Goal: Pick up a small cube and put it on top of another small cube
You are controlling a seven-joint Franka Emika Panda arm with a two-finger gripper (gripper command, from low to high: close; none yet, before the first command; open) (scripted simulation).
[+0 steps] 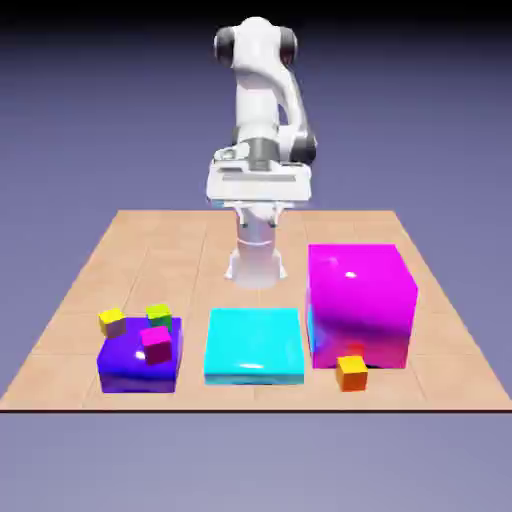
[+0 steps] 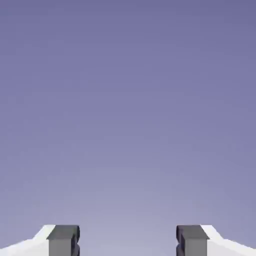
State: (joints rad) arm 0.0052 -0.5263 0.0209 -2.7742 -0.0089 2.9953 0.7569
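The small cube [image 1: 351,372], tiny and orange, lies on the table against the front foot of the big magenta block [image 1: 360,300]. Other small cubes are at the exterior view's left: a magenta one [image 1: 156,343] on top of the big blue block [image 1: 135,368], a yellow one [image 1: 112,322] and a green one [image 1: 159,315] at its back edge. My gripper [image 1: 260,200] hangs high over the table's far side, well away from all cubes. In the hand view my gripper [image 2: 128,242] is open, its grey fingertips [image 2: 63,240] wide apart, with only plain backdrop between them.
A flat cyan block [image 1: 254,345] lies between the blue and magenta blocks near the table's front edge. The arm's base [image 1: 256,262] stands at the back middle of the wooden table [image 1: 150,250].
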